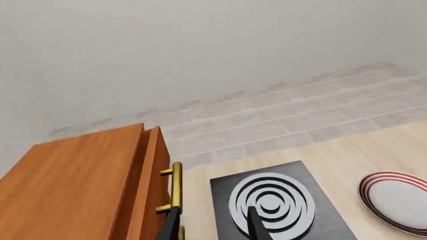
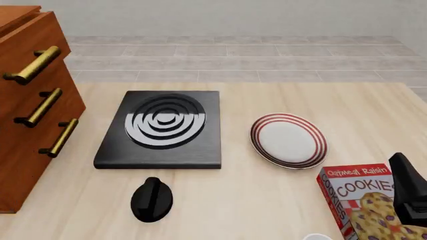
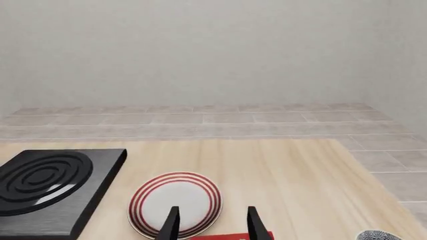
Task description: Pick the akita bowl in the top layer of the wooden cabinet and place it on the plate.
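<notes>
The wooden cabinet [image 2: 23,145] stands at the table's left edge, its three brass handles facing right. The top layer [image 2: 48,36] carries the highest handle [image 2: 32,65]; its inside does not show, so the akita bowl is hidden. The red-ringed white plate [image 2: 288,140] lies right of centre. In the left wrist view my left gripper [image 1: 213,227] is open and empty, its fingers well short of the top handle [image 1: 175,190] and the stove. My right gripper [image 3: 212,225] is open and empty, on the near side of the plate [image 3: 175,204].
A black square stove [image 2: 160,127] with grey rings lies between cabinet and plate, its black knob [image 2: 152,199] in front. A cookie box [image 2: 360,200] stands at the near right beside the right arm [image 2: 408,192]. A small speckled rim [image 3: 379,235] shows at the right wrist view's edge.
</notes>
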